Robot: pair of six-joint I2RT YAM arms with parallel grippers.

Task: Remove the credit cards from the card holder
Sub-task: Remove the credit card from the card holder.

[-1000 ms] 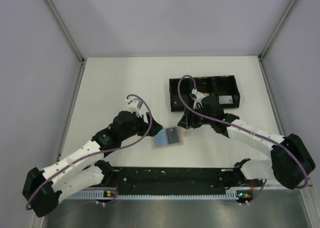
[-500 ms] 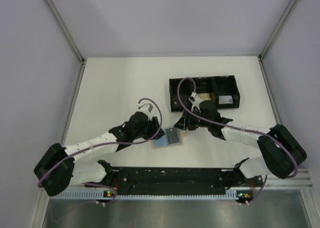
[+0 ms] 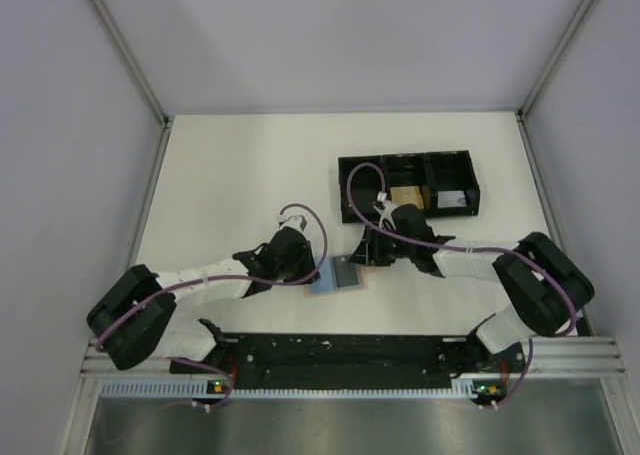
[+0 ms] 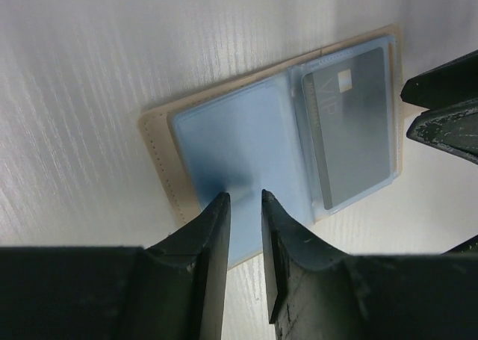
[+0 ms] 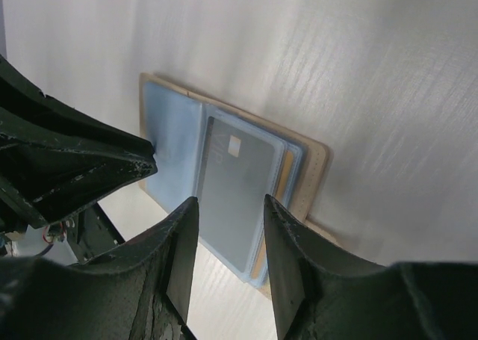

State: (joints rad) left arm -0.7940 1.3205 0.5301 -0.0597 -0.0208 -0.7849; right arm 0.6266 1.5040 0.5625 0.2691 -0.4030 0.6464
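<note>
The card holder [image 3: 322, 284] lies open on the table between both arms, tan border [image 4: 158, 142] around blue-grey panels. A grey credit card [image 4: 351, 131] sits in the clear sleeve of its right panel; the left panel [image 4: 231, 142] shows no card. My left gripper [image 4: 244, 198] has its tips on the left panel, jaws open by a narrow gap with nothing between them. My right gripper [image 5: 229, 203] hangs open over the grey card [image 5: 231, 175], one finger to each side. An orange-tan edge [image 5: 282, 181] shows under that sleeve.
A black three-compartment tray [image 3: 350, 165] stands behind the card holder, with an orange-tan block [image 3: 405, 195] in the middle compartment and a grey card-like piece [image 3: 452, 200] in the right one. Metal frame posts and grey walls bound the table.
My left arm has come down onto the card holder's left panel while its jaws narrowed. My right gripper has shifted slightly down over the card side.
</note>
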